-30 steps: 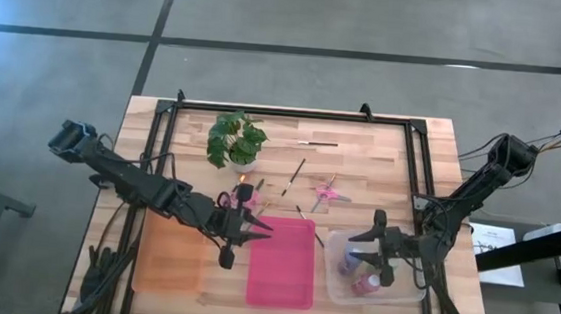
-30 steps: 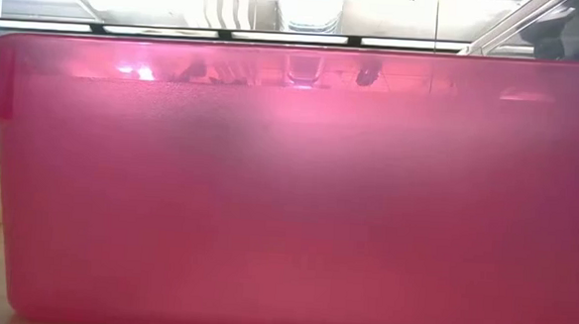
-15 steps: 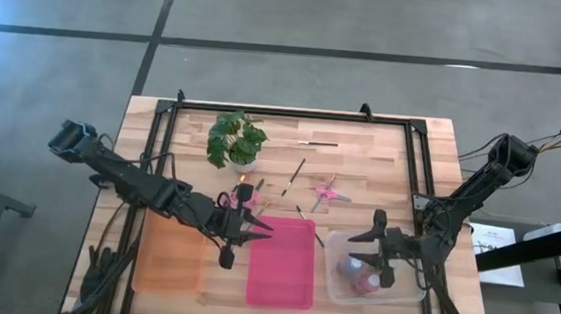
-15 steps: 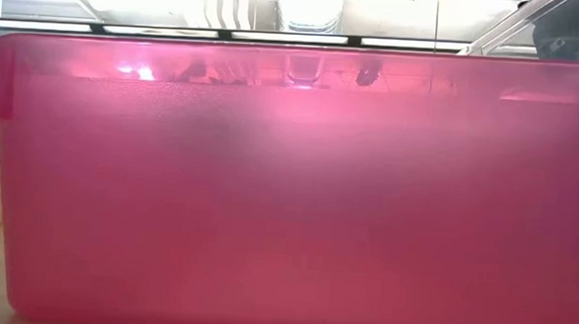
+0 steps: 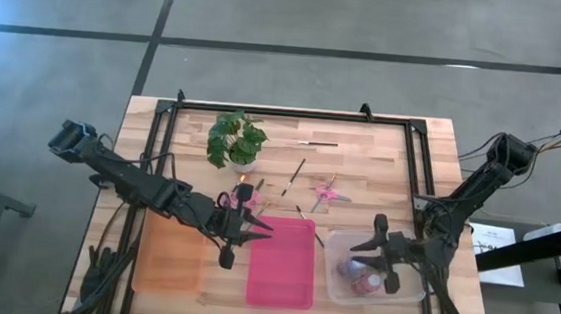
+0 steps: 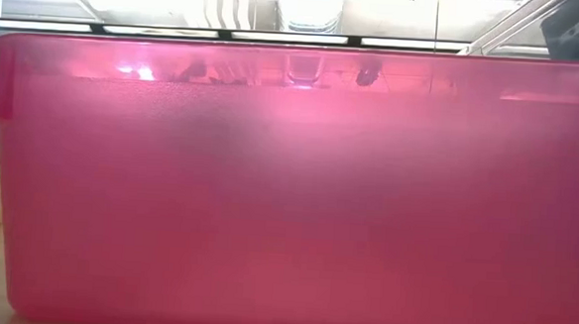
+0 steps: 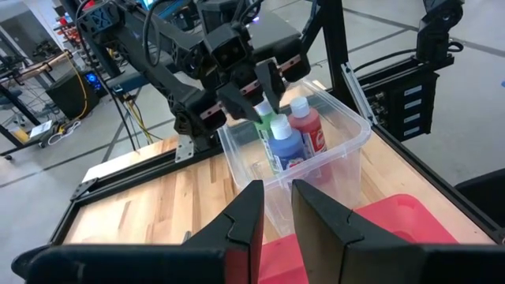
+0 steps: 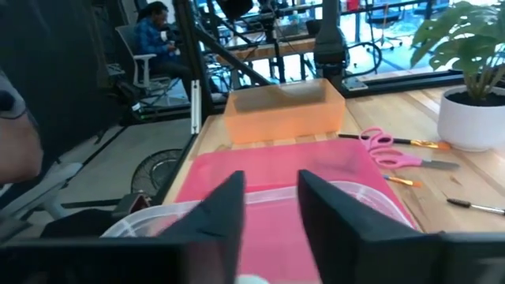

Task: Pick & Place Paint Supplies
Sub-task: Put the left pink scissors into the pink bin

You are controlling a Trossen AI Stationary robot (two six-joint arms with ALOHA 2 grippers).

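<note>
Three paint bottles stand upright in the clear bin (image 7: 347,138): green (image 7: 267,130), blue-and-white (image 7: 286,148) and red (image 7: 309,130). My right gripper (image 7: 254,91) is closing at their tops (image 5: 371,252); I cannot see it touching any. My left gripper (image 7: 278,193) is open by a narrow gap and empty, over the pink bin's far left corner (image 5: 253,225). One pair of pink scissors (image 5: 330,193) lies flat on the table, and another (image 5: 227,200) lies next to the left gripper. Thin brushes (image 5: 296,170) (image 5: 317,143) (image 5: 307,222) lie scattered on the wood.
A potted plant (image 5: 237,139) stands at the far left of the table. The orange bin (image 5: 168,253) and pink bin (image 5: 282,267) sit side by side along the near edge. The pink bin's wall (image 6: 288,182) fills the low view. A person sits far off in the room (image 8: 158,35).
My right gripper has shifted slightly toward the table's near edge, staying over the clear bin. The left arm and the loose supplies have kept still.
</note>
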